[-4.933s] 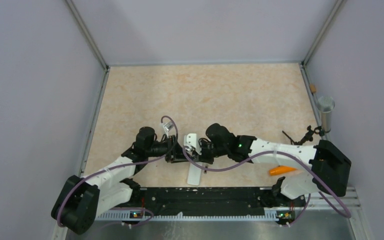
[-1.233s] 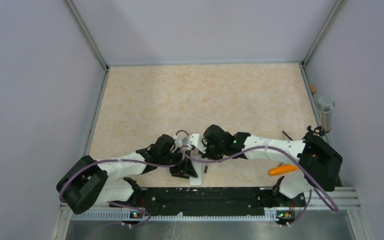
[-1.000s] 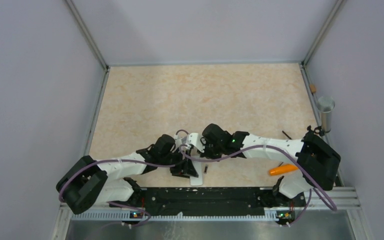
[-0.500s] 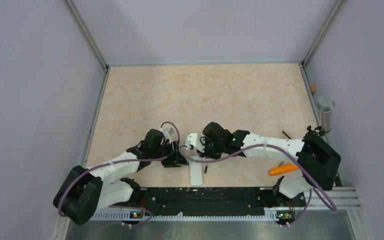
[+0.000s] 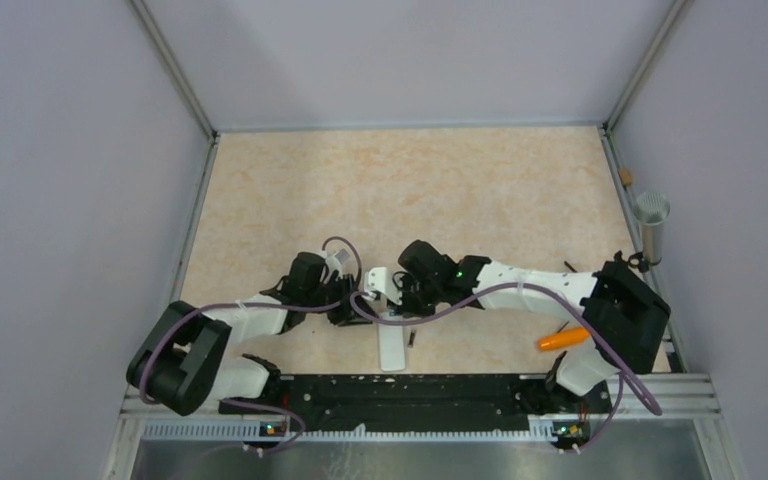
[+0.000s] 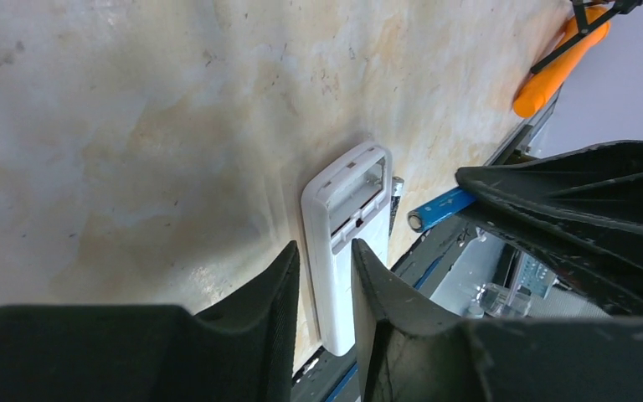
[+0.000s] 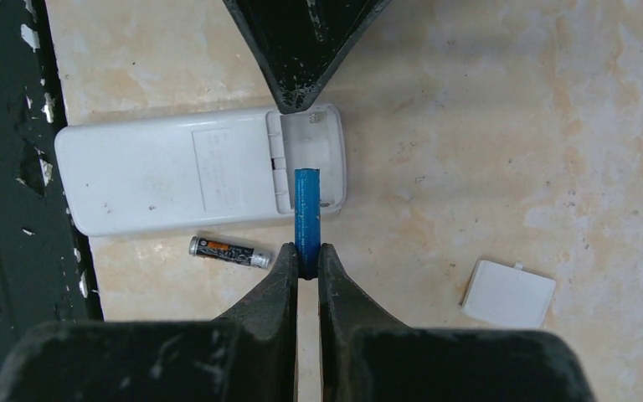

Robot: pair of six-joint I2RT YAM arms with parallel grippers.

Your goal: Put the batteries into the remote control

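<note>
Over the remote control [image 7: 167,180], blue battery [image 7: 307,209] pinched in right jaws

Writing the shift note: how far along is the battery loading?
Done: the cover lies on the table, off the remote control; its compartment is open. In hand: the right gripper holds the blue battery over that compartment, not seated. Left: seat it, add the dark battery lying beside the remote, likely refit the cover.
</note>
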